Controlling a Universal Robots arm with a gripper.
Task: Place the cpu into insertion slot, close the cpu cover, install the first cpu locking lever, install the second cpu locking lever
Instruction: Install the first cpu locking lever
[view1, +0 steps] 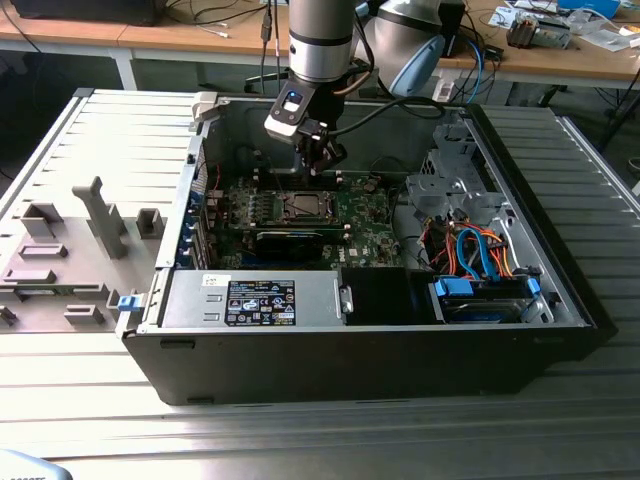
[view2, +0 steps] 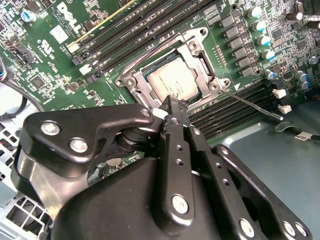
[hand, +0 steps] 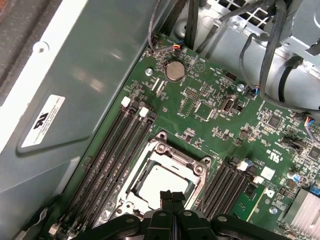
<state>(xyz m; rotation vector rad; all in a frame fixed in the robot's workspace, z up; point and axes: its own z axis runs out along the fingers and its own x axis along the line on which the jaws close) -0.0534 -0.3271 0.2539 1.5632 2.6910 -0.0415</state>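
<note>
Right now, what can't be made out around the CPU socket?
Second wrist view: the hand covers the near edge of the cpu, so contact cannot be told.
First wrist view: the hand hides the near side of the cpu cover.
Exterior view: the insertion slot is too small to judge any latching.

cover (view2: 199, 59) around cpu (view2: 172, 82), on motherboard (view2: 55, 65) — gripper (view2: 170, 102) above
</note>
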